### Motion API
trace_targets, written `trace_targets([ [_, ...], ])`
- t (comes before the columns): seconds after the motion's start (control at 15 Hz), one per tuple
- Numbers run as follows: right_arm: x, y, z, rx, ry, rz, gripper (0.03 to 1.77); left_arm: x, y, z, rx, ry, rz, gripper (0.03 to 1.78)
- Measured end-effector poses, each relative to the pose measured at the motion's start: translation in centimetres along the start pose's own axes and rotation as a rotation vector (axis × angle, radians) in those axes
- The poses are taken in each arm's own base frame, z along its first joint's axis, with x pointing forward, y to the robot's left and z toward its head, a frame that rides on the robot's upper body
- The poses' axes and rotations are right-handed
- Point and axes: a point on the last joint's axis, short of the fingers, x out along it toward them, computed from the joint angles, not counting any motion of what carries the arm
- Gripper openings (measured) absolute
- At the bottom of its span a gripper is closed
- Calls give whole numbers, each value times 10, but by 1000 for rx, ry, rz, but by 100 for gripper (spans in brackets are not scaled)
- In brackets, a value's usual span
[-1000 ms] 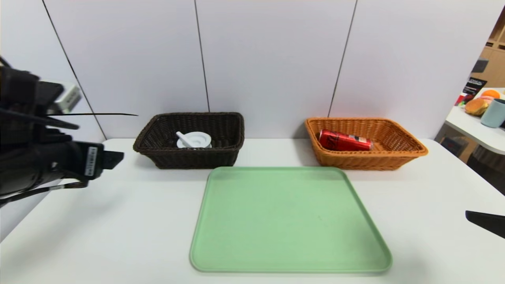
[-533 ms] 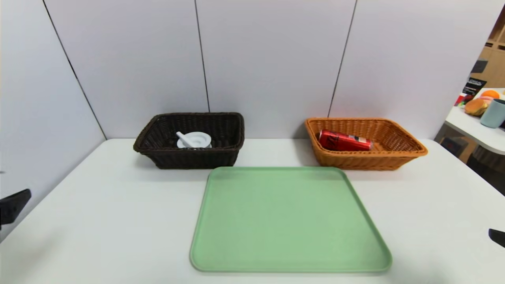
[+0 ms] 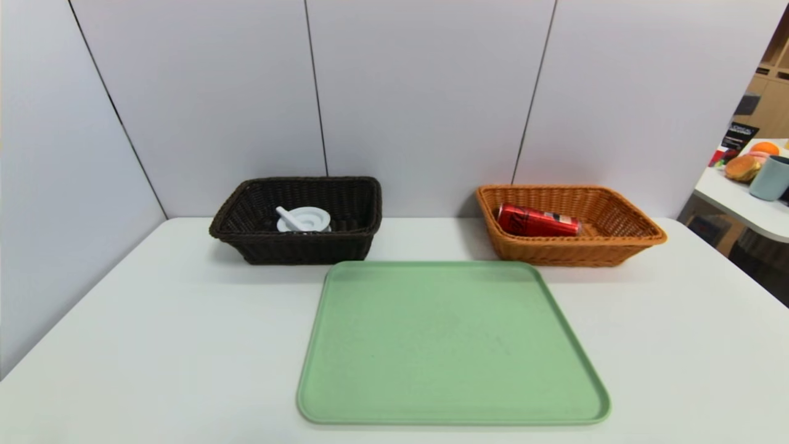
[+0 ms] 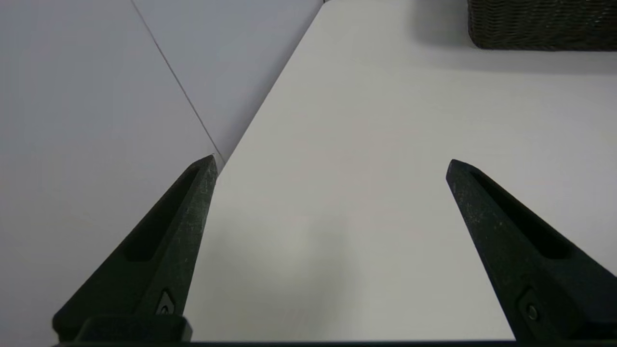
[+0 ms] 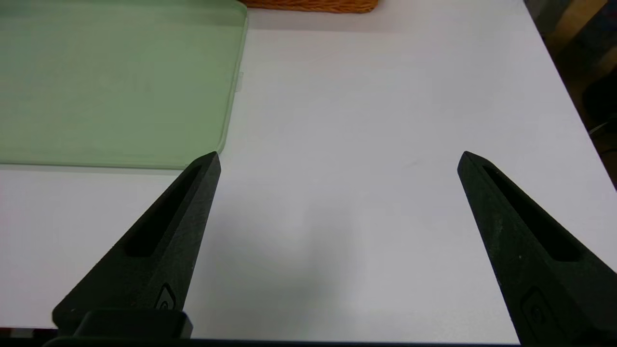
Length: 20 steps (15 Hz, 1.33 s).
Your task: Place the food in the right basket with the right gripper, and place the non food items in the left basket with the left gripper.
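The red drink can is contained in the orange-tan basket, laid on its side against the basket's left end, with black lettering and a small beige patch displayed. In the dark brown basket, the white disc is held, and the white marker is seen tilted across it. Both baskets are placed on the white table near the back wall, well apart. The green tray is positioned between and in front of them, its surface left bare. The left gripper is suspended over the table's left side, fingers spread wide, nothing grasped. The right gripper is suspended over the table's right side, near the tray, likewise spread wide and unloaded.
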Motion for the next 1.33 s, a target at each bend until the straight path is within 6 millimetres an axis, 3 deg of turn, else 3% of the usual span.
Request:
trace_targets([
  [0.4, -31, 1, -26, -36, -208, -35, 170, -24, 7, -13, -11, -161, -36, 169],
  [0.67, -43, 3, -35, -124, -457, 6, 170, -36, 10, -16, -7, -255, -40, 169],
  [1.0, -25, 5, -46, -176, -667, -19, 170, -36, 10, -16, 7, -411, -11, 169],
  [1.33, 8, 6, -74, -191, -698, -26, 170, -15, 1, -40, -2, -487, -2, 169],
])
